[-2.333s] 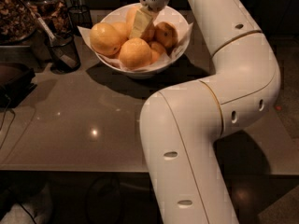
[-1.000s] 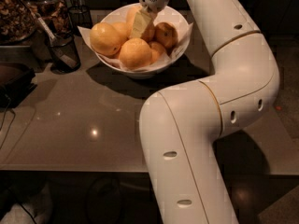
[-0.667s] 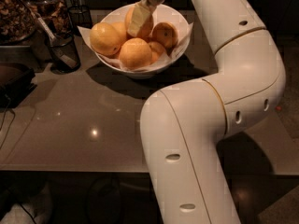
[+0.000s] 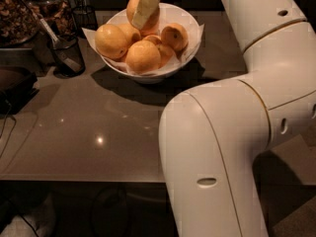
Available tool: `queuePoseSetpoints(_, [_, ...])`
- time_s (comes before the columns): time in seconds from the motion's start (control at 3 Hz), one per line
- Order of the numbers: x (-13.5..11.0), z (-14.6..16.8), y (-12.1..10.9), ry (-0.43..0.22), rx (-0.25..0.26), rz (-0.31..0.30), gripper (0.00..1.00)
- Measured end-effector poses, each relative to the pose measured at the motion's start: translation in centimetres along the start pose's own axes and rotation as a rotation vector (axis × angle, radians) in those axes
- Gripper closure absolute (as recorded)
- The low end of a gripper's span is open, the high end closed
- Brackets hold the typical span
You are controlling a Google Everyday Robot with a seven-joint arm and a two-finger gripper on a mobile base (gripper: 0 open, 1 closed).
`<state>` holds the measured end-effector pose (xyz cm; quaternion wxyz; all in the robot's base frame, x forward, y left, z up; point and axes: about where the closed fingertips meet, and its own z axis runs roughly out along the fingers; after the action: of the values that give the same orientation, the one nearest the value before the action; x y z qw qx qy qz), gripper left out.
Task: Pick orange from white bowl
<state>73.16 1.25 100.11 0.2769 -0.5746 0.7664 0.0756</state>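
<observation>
1. The gripper [image 4: 142, 13] sits at the top edge of the view, above the far half of the white bowl [image 4: 159, 73]. The thick white arm [image 4: 256, 83] that carries it fills the right side.
2. Its jaws pinch the orange [image 4: 154, 18]. One pale finger [image 4: 140, 10] lies slantwise across the fruit's near face, its tip pointing down and to the left. The other finger is hidden behind the fruit.
3. The orange stands higher than every other fruit in the bowl. Its lower edge meets the pile directly under the jaws, and it cannot be told whether it rests on that pile or hangs just clear of it.
4. Straight below the jaws and nearer the camera, the front orange [image 4: 143, 57] rests against the bowl's near wall.
5. Below and to the left of the jaws, the left orange [image 4: 112, 41] leans on the rim. Below and to their right, the right orange [image 4: 174, 37] sits near the opposite rim. Smaller patches of more fruit show between these three.
6. A white paper liner [image 4: 90, 33] pokes over the rim on both sides, lower than the fingertip.
7. The bowl stands on a dark, glossy counter [image 4: 98, 132], which spreads out from under the jaws toward the camera.
8. Well to the left of the jaws and apart from the bowl stands a dark wire-mesh cup [image 4: 66, 56] with a utensil handle leaning in it.
</observation>
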Motion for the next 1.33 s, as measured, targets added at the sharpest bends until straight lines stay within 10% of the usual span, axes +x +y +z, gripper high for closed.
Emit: queuePoseSetpoints(1.33, [0.9,-4.2,2.9,-0.051,0.058,0.071,1.0])
